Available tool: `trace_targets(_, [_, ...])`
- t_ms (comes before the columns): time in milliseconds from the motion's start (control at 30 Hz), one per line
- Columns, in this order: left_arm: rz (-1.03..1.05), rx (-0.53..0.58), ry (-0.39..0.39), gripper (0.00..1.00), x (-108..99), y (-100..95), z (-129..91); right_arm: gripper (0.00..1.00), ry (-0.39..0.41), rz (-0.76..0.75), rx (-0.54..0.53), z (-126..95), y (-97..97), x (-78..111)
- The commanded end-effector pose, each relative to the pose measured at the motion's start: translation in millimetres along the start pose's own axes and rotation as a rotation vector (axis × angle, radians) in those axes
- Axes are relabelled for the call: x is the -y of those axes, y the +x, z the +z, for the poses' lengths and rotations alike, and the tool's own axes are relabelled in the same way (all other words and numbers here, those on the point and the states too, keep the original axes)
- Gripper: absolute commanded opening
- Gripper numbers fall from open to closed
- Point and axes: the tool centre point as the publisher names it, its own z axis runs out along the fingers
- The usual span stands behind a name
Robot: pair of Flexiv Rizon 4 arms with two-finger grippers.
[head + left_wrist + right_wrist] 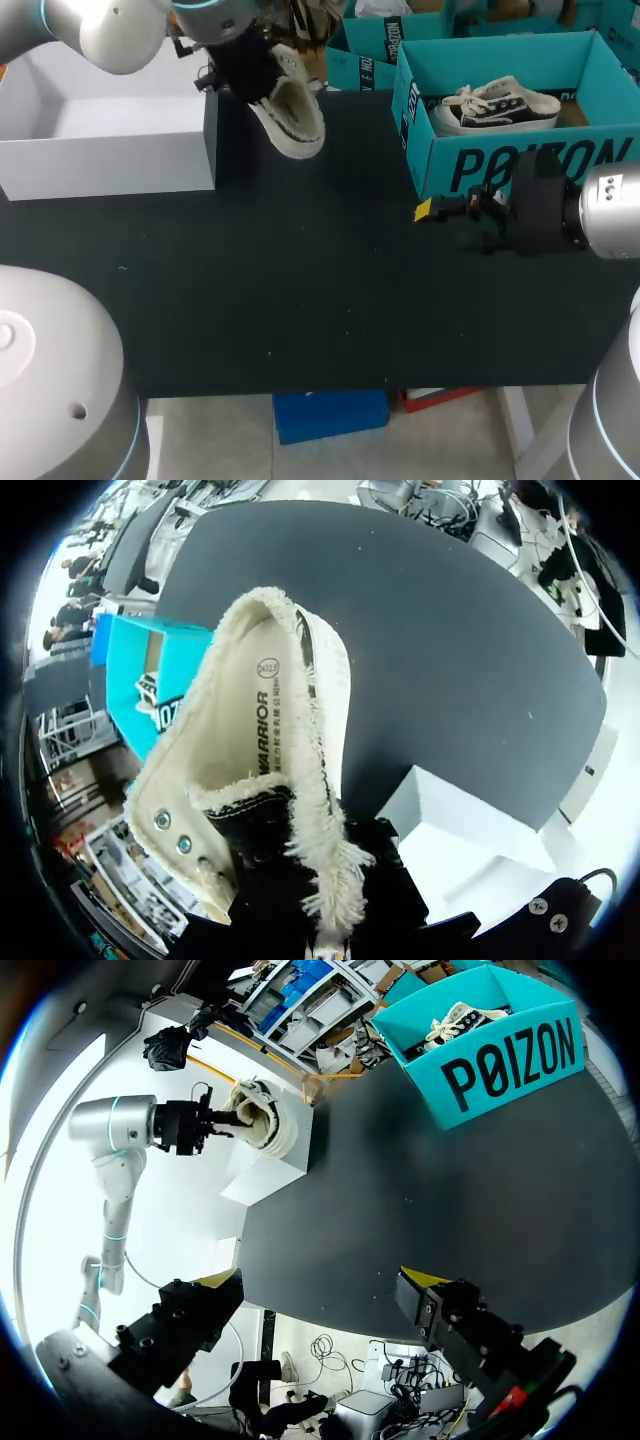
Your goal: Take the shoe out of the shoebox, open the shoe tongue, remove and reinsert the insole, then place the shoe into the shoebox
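Note:
A cream shoe point(292, 118) with frayed edges and black canvas hangs over the table's far side, just right of the white box point(110, 140). My left gripper point(250, 80) is shut on its front end. In the left wrist view the shoe point(255, 750) fills the space ahead, opening and insole showing, and hides the fingertips. The teal shoebox point(500, 165) stands at the far right with a second shoe point(497, 106) inside. My right gripper point(432, 212) hovers in front of that box, open and empty. Its yellow tips stand wide apart in the right wrist view point(320, 1280), where the held shoe point(258, 1120) shows far ahead.
The open white box point(470, 820) lies under and beside the held shoe. More teal boxes point(365, 50) stand behind the table's far edge. The dark tabletop point(300, 290) stretches between the two arms.

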Motion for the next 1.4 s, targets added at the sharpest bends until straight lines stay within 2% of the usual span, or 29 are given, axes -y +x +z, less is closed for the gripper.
trace_targets(33, [-0.137,0.028,-0.028,0.0,-25.5,28.3,-16.2,1.0,0.0,0.001,0.0,-0.1,0.3,0.1])
trace_targets(133, [-0.239,0.026,-0.056,0.0,-49.1,47.2,-18.9,1.0,0.0,0.001,0.0,-0.1,0.3,0.1])
trace_targets(400, [-0.424,0.04,-0.094,0.0,-84.3,87.4,-25.1,1.0,0.0,0.001,0.0,-0.1,0.3,0.1])
trace_targets(667, [-0.585,0.067,-0.124,0.0,-105.1,124.7,-30.8,1.0,0.0,0.001,0.0,-0.1,0.3,0.1])
trace_targets(1033, [-0.754,0.044,-0.166,0.0,-136.3,177.5,-21.0,1.0,0.0,0.001,0.0,-0.1,0.3,0.1])
trace_targets(1133, [-0.782,0.035,-0.173,0.0,-145.4,186.8,-17.0,1.0,0.0,0.001,0.0,-0.1,0.3,0.1])
trace_targets(1400, [-0.831,0.008,-0.163,0.0,-159.9,196.7,-1.0,1.0,0.0,0.001,0.0,-0.1,0.3,0.1])
